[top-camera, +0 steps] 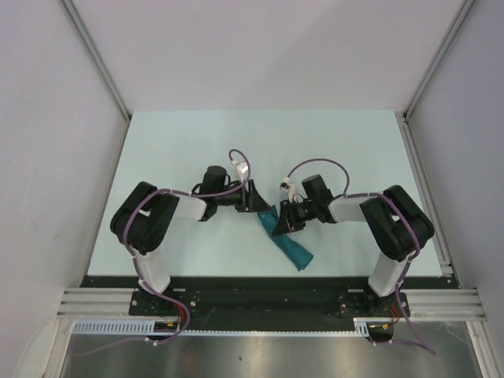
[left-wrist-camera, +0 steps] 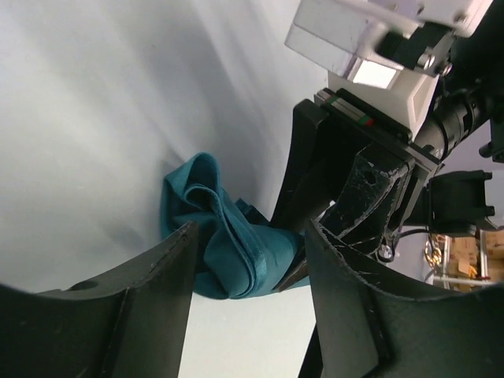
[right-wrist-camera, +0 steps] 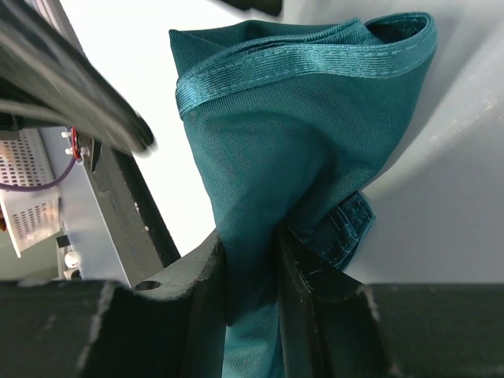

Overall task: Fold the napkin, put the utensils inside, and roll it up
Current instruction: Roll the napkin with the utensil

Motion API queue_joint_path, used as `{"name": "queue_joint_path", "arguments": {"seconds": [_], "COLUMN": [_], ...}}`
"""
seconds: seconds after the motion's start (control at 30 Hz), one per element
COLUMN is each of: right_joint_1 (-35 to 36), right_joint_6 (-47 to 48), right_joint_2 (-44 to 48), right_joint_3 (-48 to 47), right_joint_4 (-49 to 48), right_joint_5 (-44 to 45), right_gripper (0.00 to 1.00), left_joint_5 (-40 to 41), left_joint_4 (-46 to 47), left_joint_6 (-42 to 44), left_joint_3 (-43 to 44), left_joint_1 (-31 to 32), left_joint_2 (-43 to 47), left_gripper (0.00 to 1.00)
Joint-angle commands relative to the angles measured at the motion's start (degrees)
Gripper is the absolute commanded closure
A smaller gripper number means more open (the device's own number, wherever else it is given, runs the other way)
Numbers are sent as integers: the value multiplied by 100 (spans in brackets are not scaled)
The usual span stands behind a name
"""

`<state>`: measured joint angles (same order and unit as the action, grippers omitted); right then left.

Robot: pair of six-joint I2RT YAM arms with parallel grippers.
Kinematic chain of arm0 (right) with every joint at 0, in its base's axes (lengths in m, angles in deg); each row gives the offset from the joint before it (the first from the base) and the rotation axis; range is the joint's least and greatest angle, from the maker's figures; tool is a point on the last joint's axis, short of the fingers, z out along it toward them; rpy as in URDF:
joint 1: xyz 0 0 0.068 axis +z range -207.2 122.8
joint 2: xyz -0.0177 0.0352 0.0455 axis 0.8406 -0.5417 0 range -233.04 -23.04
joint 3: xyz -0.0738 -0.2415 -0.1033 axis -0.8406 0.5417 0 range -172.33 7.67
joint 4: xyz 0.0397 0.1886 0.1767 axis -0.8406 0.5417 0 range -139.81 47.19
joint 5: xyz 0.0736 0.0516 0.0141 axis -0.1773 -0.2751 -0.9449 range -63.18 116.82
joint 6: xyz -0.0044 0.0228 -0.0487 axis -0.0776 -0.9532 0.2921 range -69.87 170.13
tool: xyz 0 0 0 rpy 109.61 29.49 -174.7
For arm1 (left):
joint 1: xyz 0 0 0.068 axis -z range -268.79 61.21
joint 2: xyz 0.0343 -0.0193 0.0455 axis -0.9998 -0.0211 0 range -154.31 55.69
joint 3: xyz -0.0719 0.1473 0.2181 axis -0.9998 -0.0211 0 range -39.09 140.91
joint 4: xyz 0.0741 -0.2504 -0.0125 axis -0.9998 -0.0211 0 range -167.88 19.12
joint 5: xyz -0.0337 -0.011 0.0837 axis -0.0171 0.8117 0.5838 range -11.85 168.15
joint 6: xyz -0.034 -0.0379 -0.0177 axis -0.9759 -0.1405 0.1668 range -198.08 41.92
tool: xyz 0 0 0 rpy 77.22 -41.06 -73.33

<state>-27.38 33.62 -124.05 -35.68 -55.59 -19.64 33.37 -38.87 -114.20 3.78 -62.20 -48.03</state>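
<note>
Teal woven napkin (right-wrist-camera: pixel 299 142) bunches between black right fingers (right-wrist-camera: pixel 197 295).

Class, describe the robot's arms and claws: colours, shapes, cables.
Both the left arm and right arm have white links, bulky black joints and looping purple cables. The left claw and right claw are black, with two flat, scuffed fingers each.

The left gripper (left-wrist-camera: pixel 250 236) fills the bottom of the frame, its two dark fingers (left-wrist-camera: pixel 150 291) standing apart. In the gap between them, at the centre, the teal napkin (left-wrist-camera: pixel 224 236) lies bunched in folds on the pale table (left-wrist-camera: pixel 94 118). From the upper right the right gripper (left-wrist-camera: pixel 293 250) reaches down, its black fingers meeting the napkin's right edge. A white block (left-wrist-camera: pixel 370 47) sits above it.
</note>
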Motion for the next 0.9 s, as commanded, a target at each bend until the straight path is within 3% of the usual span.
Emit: {"name": "queue_joint_path", "arguments": {"seconds": [0.0,0.13,0.27,0.37,0.63,0.87], "right_joint_1": [-64,-91,-99,-108,172,1946], "right_joint_6": [25,69,245,490,755,790], "right_joint_2": [-138,-156,11,336,1766,2306], "right_joint_3": [-50,-59,-208,-349,-587,-507], "right_joint_4": [-81,-37,418,1120,2186,2178], "right_joint_5": [-109,-74,110,487,2481,5976], "right_gripper": [68,68,57,45,35,32], "left_joint_5": [-277,-304,-286,-243,-102,91], "left_joint_4": [262,227,227,78,-230,-441], "left_joint_6": [-115,-97,-167,-185,-220,-238], "left_joint_3": [230,257,318,423,634,801], "left_joint_1": [189,268,312,321,321,321], "left_joint_2": [-192,-289,-368,-464,-596,-737], "left_gripper": [40,50,85,100,100,100]}}
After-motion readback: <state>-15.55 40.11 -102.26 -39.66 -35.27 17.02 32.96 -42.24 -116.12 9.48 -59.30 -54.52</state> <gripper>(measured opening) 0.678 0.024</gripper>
